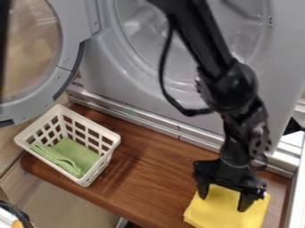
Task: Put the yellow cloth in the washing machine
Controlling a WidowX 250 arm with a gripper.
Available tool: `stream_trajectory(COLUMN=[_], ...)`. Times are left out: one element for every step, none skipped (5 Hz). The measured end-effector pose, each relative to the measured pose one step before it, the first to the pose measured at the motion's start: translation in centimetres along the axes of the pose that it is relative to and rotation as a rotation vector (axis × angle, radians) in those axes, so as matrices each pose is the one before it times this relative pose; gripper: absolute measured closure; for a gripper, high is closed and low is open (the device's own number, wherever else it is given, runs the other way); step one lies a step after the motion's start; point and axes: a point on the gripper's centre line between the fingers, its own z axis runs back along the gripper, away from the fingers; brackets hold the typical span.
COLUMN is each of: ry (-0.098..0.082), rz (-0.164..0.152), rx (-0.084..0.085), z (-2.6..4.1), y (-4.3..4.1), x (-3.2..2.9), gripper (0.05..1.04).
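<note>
Arm (205, 40) slanting down from top edge | gripper (223, 203) over yellow cloth (219, 214) | jaws spread

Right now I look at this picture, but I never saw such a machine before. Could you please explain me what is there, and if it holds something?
A fixed camera looks down at a slant. The black robot arm comes from the top edge. Its two-finger hand is over the folded yellow cloth, fingers spread apart, so it seems to grip nothing. The cloth lies on a brown wooden surface. To the left stands a white basket with a green cloth inside. Behind is the washing machine, its round door open.
</note>
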Motion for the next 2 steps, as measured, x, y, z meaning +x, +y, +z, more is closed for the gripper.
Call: stream_trajectory(ry=[-0.0099, -0.0116], rz=[0.0034, 0.0100], rx=[-0.0177, -0.0025], z=[-1.111, -0.556], y=[0.051, 0.028], x=[-0.497, 0.140], gripper=[0.084, 0.083])
